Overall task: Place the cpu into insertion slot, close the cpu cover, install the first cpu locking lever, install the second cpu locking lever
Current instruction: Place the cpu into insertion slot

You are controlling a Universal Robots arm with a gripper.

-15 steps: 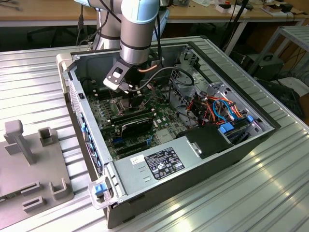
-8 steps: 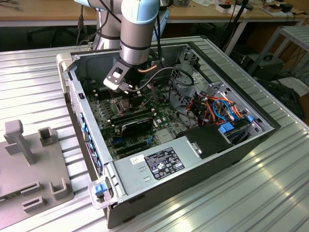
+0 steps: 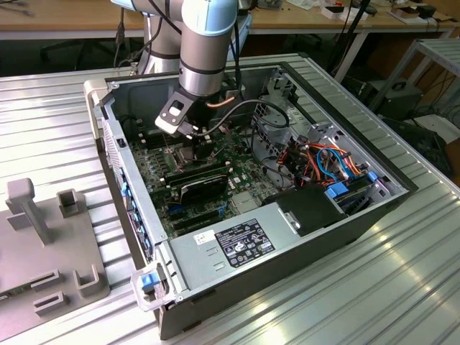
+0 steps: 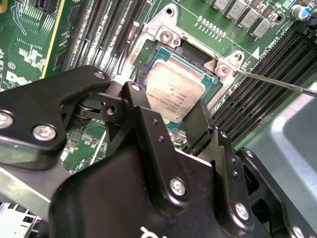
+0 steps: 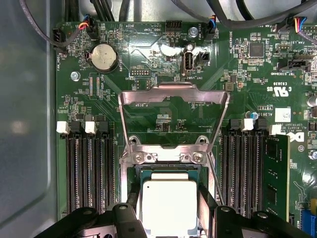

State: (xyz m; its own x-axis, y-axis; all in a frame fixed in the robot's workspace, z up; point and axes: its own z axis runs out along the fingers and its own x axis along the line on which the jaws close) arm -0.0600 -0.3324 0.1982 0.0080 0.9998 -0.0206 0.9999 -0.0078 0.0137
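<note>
Jaws, pointing down, clasp cpu [image 5: 169, 206] over insertion slot [image 4: 166, 52].

The cpu [image 5: 170, 206] has a pale silver-grey top, the circuit board [image 5: 237, 84] is green with fine white print, the cpu cover [image 5: 173, 93] is bare silver-grey, the gripper [image 4: 167, 101] is matte black, the memory slots [image 5: 91, 168] are black with white clips, and the arm [image 3: 208, 43] is grey with light-blue caps.
</note>
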